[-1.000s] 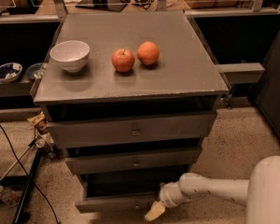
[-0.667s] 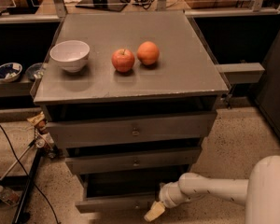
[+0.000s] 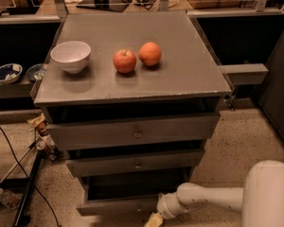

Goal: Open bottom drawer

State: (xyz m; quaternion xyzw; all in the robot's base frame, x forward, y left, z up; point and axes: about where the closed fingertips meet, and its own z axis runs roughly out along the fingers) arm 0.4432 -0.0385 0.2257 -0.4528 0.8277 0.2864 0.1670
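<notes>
In the camera view, the bottom drawer (image 3: 118, 206), a long flat grey front at the foot of the grey three-drawer cabinet (image 3: 189, 74), appears already drawn partly out towards the near side, with a dark cavity showing behind it. What seems left is further pulling, if any. The white robot arm (image 3: 208, 197) reaches in low from the near right, nearly level. Its yellowish gripper (image 3: 154, 220) sits at the drawer front's near edge. Whether it is open or clamped, I cannot tell.

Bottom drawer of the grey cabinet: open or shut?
Partly open: the flat grey bottom drawer front juts forward, with its dark interior showing behind it. The pincer sits just below its right end.
</notes>
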